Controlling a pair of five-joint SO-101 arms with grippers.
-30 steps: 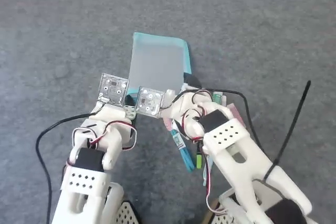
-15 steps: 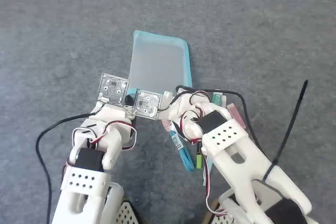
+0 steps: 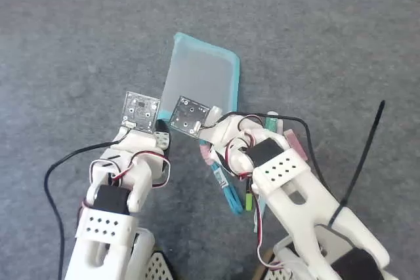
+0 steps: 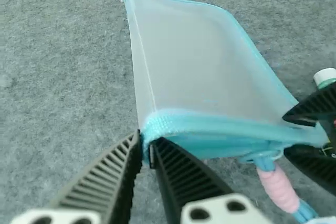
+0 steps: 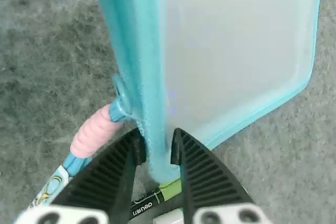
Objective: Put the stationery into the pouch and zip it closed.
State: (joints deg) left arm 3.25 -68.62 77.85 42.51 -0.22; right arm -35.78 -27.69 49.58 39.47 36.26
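Observation:
A translucent pouch with a teal zip edge lies tilted on the grey felt, its near edge lifted between the two arms. My left gripper is shut on one corner of the zip edge. At the other end of that edge, my right gripper is shut on the pouch, just past the zipper pull. A pen with a pink grip, a blue pen and a green pen lie on the felt under the right arm, outside the pouch.
A pink eraser-like piece and a teal-capped item sit beside the right arm. A black cable runs along its far side. Grey felt covers the table around the pouch.
The right gripper has closed on the near edge of the pouch. The pouch has turned, its far end shifting away. The left arm has stayed put.

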